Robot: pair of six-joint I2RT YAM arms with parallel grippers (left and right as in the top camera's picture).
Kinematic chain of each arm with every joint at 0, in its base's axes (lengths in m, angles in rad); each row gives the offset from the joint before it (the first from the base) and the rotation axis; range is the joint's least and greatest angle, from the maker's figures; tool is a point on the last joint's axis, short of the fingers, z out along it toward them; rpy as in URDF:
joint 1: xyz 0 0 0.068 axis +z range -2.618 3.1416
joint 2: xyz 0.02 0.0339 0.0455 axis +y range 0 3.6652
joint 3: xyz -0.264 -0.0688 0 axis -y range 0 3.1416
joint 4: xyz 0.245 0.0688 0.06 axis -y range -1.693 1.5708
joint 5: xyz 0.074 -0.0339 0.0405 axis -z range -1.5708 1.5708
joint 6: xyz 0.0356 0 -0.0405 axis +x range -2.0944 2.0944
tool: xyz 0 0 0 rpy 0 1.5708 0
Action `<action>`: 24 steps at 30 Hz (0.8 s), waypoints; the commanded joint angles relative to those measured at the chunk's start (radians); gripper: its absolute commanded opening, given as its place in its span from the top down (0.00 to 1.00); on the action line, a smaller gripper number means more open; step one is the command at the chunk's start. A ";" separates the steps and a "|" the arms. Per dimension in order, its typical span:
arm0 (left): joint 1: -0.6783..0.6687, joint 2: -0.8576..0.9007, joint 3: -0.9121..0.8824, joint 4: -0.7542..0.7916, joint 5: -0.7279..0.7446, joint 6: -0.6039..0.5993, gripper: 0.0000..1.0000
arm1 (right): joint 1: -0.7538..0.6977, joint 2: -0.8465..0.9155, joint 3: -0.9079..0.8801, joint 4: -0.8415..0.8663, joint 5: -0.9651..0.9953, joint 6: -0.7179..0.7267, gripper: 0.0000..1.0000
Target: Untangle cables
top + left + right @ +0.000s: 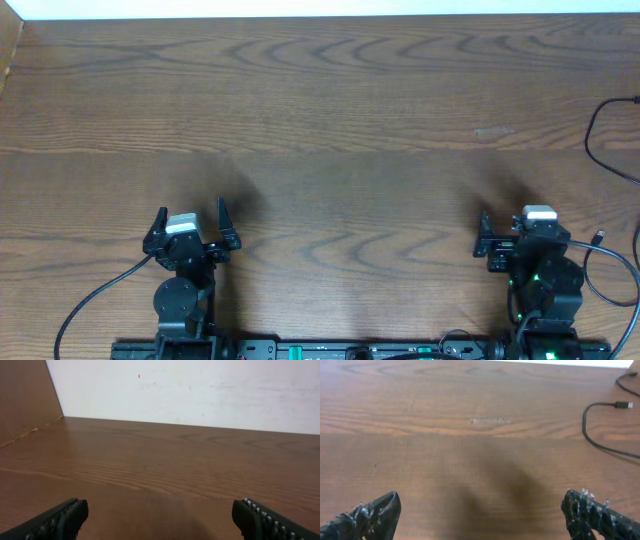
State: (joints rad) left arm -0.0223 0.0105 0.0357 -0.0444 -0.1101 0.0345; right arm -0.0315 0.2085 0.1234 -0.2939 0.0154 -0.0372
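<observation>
Mostly, the overhead view is filled by a dark wood-grain table (330,120), which is bounded at its far edge by a white wall (200,390). Two black arms are mounted at the near edge, the left arm (180,300) and the right arm (545,290), set well apart. The left gripper (160,507) is pointed across bare wood, and its ridged fingers (60,520) are spread wide with nothing between them. The right gripper (480,505) is likewise seen with its fingers (595,515) spread wide, and nothing is pinched. The cables (592,135) are found at the right edge of the table, ahead and to the right of the right gripper and well apart from the left gripper. From the right wrist, one thin black cord (585,427) is seen curving in an open bend on the wood, ended by a small plug (623,405) with a silver tip. A second cord (626,382) is partly seen beyond it at the picture's corner. Whether the two are crossed cannot be told, since both run out of view.
</observation>
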 commanded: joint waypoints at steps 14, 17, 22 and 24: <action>0.004 0.000 -0.032 -0.018 -0.003 0.016 0.02 | -0.004 -0.176 -0.081 0.141 -0.007 -0.009 0.01; 0.004 0.000 -0.032 -0.018 -0.003 0.016 0.02 | -0.004 -0.204 -0.082 0.140 -0.008 -0.009 0.01; 0.004 0.000 -0.032 -0.018 -0.003 0.016 0.02 | -0.004 -0.204 -0.082 0.141 -0.007 -0.009 0.01; 0.004 0.000 -0.032 -0.018 -0.003 0.016 0.02 | -0.004 -0.204 -0.082 0.140 -0.008 -0.009 0.01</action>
State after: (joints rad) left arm -0.0223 0.0105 0.0357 -0.0444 -0.1104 0.0345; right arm -0.0315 0.0128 0.0544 -0.1551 0.0147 -0.0372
